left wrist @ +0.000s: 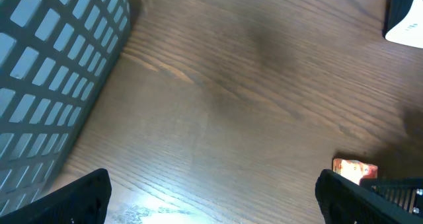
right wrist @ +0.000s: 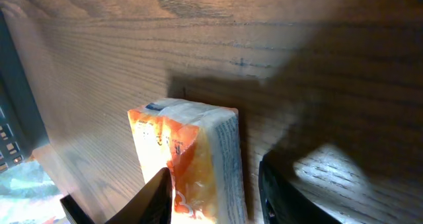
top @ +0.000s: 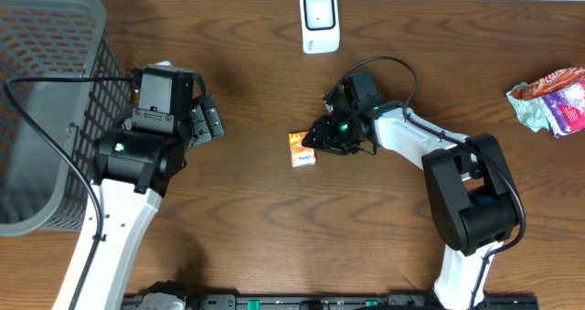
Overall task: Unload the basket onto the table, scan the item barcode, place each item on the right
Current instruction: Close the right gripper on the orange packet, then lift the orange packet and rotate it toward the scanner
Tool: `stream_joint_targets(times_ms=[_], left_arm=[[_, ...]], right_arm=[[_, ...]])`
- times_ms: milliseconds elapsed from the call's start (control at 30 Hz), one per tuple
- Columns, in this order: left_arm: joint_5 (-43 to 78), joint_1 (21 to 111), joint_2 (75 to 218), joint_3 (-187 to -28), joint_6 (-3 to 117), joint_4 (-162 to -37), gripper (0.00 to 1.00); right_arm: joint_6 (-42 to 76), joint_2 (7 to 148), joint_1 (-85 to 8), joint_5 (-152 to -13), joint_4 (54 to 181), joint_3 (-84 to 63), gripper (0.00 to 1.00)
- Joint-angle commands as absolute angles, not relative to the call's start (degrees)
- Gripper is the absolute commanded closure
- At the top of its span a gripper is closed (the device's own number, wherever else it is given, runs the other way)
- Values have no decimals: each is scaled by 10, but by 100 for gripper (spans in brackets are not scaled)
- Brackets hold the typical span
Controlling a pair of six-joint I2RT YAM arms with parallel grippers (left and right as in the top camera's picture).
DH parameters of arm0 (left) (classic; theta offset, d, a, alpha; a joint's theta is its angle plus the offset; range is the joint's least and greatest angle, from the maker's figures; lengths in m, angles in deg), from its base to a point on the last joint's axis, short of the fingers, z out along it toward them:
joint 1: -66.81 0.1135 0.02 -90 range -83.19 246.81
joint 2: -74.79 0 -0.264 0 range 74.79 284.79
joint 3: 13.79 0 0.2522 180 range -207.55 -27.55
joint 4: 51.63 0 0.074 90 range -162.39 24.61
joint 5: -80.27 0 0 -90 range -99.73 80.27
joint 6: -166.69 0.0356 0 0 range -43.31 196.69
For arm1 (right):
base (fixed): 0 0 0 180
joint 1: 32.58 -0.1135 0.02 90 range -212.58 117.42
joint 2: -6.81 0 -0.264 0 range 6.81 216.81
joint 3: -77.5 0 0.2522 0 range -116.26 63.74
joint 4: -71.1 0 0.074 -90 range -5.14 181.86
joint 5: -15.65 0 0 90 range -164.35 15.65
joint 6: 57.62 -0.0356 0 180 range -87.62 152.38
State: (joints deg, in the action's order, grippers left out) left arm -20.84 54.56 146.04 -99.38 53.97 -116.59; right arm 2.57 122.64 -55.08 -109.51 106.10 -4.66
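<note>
On the brown wood-grain surface [top: 256, 36] a small orange-and-white packet [top: 303, 150] is seen lying near the middle, below a white box-shaped scanner [top: 320, 22] that stands at the far edge, well apart from it. The right pincer [top: 319, 138] is lowered just beside the packet on its right. In the right wrist view the packet is framed between the two black fingers [right wrist: 155, 197] – one finger is met by its orange face, while a narrow dark gap is left between its white side and the other finger. The jaws are thus held partly apart around the packet, which rests on the wood and is not clamped.

The left pincer [top: 207, 122] is held over the left part of the surface, next to a grey plastic mesh basket [top: 55, 36]. Its jaws are spread wide – in the left wrist view only bare wood is seen between the fingertips, and nothing is held. A crinkled red, green and purple snack bag [top: 548, 100] is seen at the far right edge.
</note>
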Motion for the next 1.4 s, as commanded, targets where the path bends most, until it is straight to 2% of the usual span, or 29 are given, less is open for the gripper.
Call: stream_joint_targets(times_ms=[0, 200, 267, 333, 367, 567, 867, 1167, 1367], left_arm=[[-220, 547, 1455, -998, 535, -1168, 2], [-220, 547, 1455, -998, 535, -1168, 2], [-220, 547, 1455, -998, 535, -1168, 2], [-220, 547, 1455, -998, 535, -1168, 2], [-220, 547, 1455, -998, 535, -1168, 2], [-220, 547, 1455, -998, 535, -1168, 2], [-220, 547, 1455, -998, 535, -1168, 2], [-220, 547, 1455, -998, 535, -1168, 2], [-220, 547, 1455, -998, 535, -1168, 2]], right_arm=[[17, 1244, -562, -1093, 1059, -39, 62], [15, 1272, -576, -1081, 1052, -39, 65], [14, 1281, -575, -1081, 1052, -39, 77], [11, 1285, -572, -1082, 1054, -39, 94], [11, 1285, -570, -1085, 1055, -39, 99], [34, 1284, -545, -1178, 1050, -39, 99], [115, 1284, -514, -1438, 998, -39, 99], [114, 1284, -514, -1582, 930, -39, 99], [114, 1284, -514, -1590, 928, -39, 99]])
